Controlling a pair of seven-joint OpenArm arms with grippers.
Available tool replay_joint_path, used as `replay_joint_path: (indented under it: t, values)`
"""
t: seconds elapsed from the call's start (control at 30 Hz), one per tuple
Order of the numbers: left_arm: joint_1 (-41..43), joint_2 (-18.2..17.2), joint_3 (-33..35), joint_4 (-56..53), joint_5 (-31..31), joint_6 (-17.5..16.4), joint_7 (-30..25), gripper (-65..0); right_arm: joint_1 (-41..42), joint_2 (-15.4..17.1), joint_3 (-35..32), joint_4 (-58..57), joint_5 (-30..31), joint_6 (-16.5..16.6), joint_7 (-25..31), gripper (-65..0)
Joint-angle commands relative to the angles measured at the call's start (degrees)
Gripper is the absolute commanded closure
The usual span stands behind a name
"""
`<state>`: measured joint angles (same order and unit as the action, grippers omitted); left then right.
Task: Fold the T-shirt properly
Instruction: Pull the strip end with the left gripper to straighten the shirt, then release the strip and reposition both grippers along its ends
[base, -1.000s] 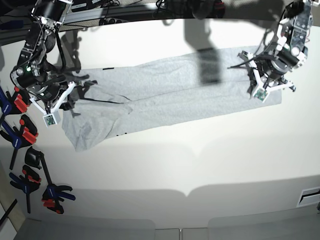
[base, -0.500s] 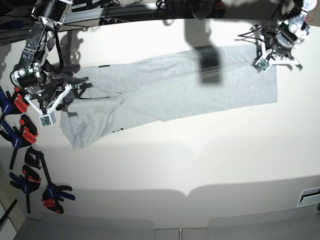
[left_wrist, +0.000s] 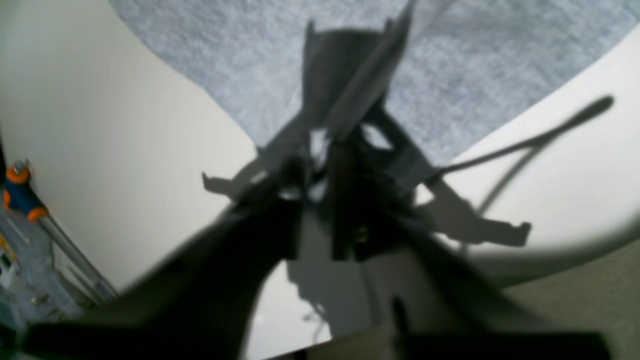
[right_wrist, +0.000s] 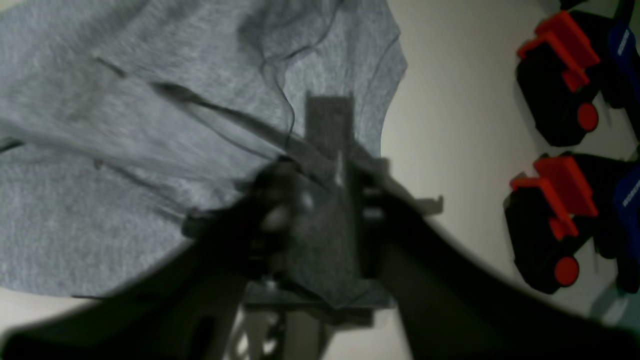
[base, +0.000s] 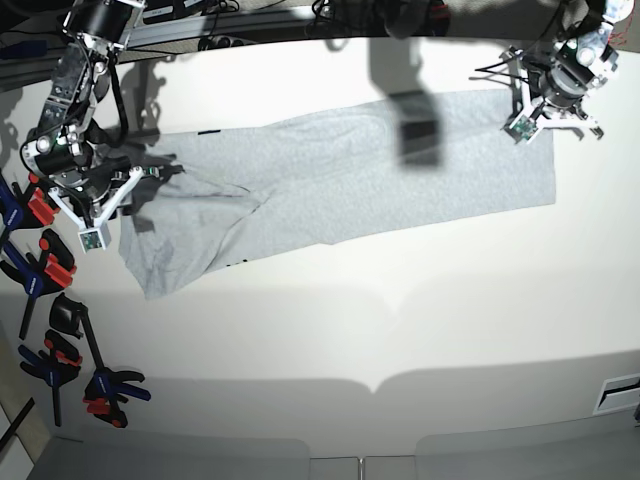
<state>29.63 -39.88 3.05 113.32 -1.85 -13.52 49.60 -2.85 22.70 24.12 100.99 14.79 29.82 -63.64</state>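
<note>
Across the white counter, spread lengthwise: the T-shirt, light heather grey, folded into a long band running from the base view's left edge to its right. Flat and smooth toward that view's right end; rumpled and creased at the left end, with a flap of cloth drooping toward the near side.

Above the cloth's far right corner in the base view: left claw, gripping the fabric. Seen from the left wrist, blurred left claw over the shirt's corner, a narrow gap visible between the fingers, a pinched fold of the grey cloth between them; sharp shadow cast on counter and cloth.

Over the rumpled end at the base view's left: right claw. Seen from the right wrist, right claw very blurred above the wrinkled grey cloth; apart or together, cannot tell, nor whether any fabric is pinched.

Beyond the counter's left edge: red, black and blue clamps, also seen from the right wrist.
</note>
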Motion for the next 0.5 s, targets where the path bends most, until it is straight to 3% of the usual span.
replay_joint_path:
  t: [0.0, 0.07, 0.13, 0.27, 0.37, 0.47]
  values:
    - [-0.09, -0.81, -0.42, 0.87, 0.26, 0.66, 0.11, -16.8, 0.9, 1.09, 0.31, 0.87, 0.17, -0.72, 0.48, -25.1]
    - [-0.09, -0.81, -0.42, 0.87, 0.28, 0.68, 0.55, -23.7, 0.9, 1.09, 0.31, 0.9, 0.11, -0.72, -1.18, -25.9]
    - [-0.09, -0.81, -0.42, 0.87, 0.31, 0.68, 0.94, -25.3, 0.92, 1.07, 0.31, 0.9, -1.75, -1.33, -2.56, -25.9]
    - [-0.13, -0.85, -0.42, 0.87, 0.48, 2.47, 1.6, -25.2, 1.27, 1.09, 0.31, 0.9, -11.52, -10.67, -0.7, -25.9]
    - [-0.31, -0.96, -0.42, 0.9, 6.51, 11.37, 1.64, -25.2, 2.43, 1.07, 0.31, 0.9, -13.27, -14.43, 1.42, -25.9]
    - [-0.42, -0.94, -0.42, 1.11, 16.98, 23.54, 2.29, -25.2, 4.57, 0.92, 0.31, 0.9, -11.39, -14.47, 1.75, -25.9]
